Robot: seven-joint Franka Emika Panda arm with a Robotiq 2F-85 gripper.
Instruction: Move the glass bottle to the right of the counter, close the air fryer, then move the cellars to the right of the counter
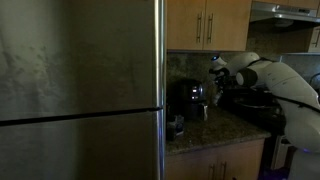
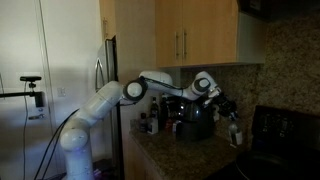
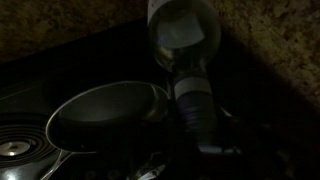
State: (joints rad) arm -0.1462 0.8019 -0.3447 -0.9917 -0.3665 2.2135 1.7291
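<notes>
- Your white robot arm point(image 2: 100, 100) reaches from its base at the left, across the front of the wall cabinets, toward the right end of the dark speckled granite counter point(image 2: 165, 152).
- Gripper point(image 2: 226, 107): it sits just right of the black rounded air fryer point(image 2: 193, 120) and points down.
- Clear glass bottle with a darker neck end: in the wrist view it fills the centre line, wide body far and neck end near. The neck runs down to where your pincer comes in.
- Pincer state: clenched on the glass bottle at its neck end. The finger pads are lost in the dark.
- In an exterior view the bottle point(image 2: 236, 132) hangs just under the gripper, between the air fryer and the black stove point(image 2: 285, 130).
- The wrist view shows a round dark frying pan point(image 3: 105, 115) left of the bottle, with a coil burner point(image 3: 14, 150) farther left.
- Air fryer point(image 1: 186, 97): it stands at the back of the counter, beside the tall steel fridge point(image 1: 80, 90). You cannot tell from these views whether its drawer is in or out.
- Tiny pale-grey cellars point(image 1: 178, 124): a blurred pale patch on the counter near the fridge edge, in front of the air fryer. Count unreadable.
</notes>
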